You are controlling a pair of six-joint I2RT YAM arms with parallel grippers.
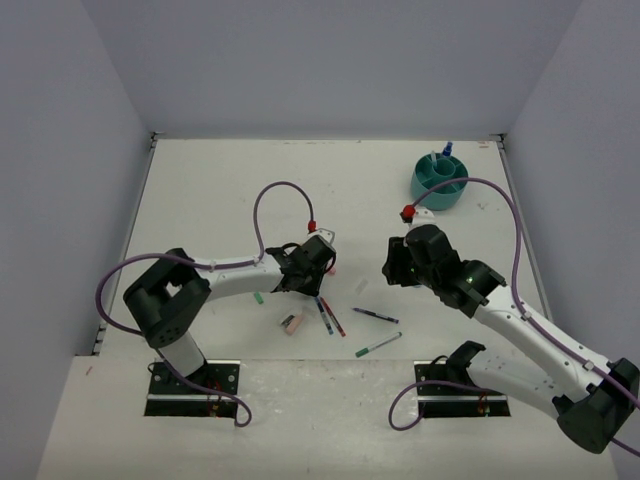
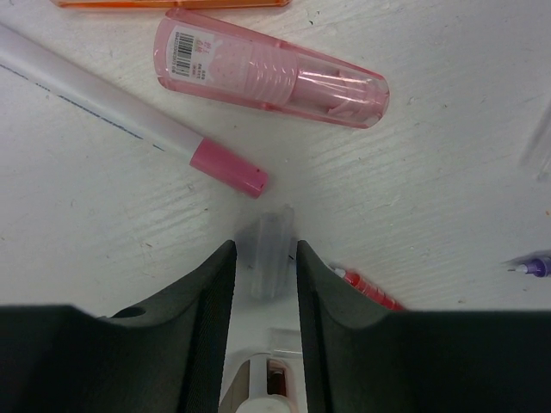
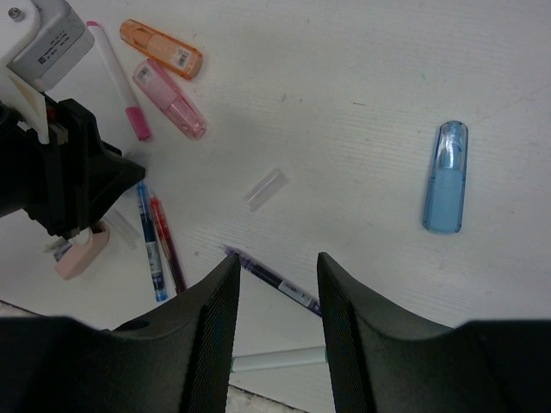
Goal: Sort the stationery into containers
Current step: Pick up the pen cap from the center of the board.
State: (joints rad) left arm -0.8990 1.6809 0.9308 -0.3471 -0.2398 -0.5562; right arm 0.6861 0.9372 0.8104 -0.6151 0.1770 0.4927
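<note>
Left gripper [image 2: 265,247]: lowered to the table [image 1: 230,180], jaws drawn in narrow on either side of a small clear cap [image 2: 270,258] that lies between them and pokes out past the fingertips; whether the fingers actually press it cannot be told. Just beyond the tips lies a white pen [image 2: 103,107], its pink end pointing toward the cap. Past that is a pink highlighter [image 2: 271,73], with an orange highlighter [image 2: 172,3] at the top edge of the wrist view. A red pen [image 2: 366,290] shows beside the right-hand finger. Right gripper [image 3: 277,258]: held above the table, jaws apart, nothing between them. A dark pen [image 3: 275,280] lies on the table below the gap, with a green-tipped pen [image 3: 275,358] nearer the arm bases. A light-blue highlighter [image 3: 446,176] lies alone, well apart from the rest. A blue pen [image 3: 151,241] lies side by side with the red one by the left gripper, near a pink eraser [image 3: 82,251]. The teal organizer [image 1: 425,190] stands at the far right of the table, well away from both grippers, with a blue-capped bottle [image 1: 447,151] standing in it.
</note>
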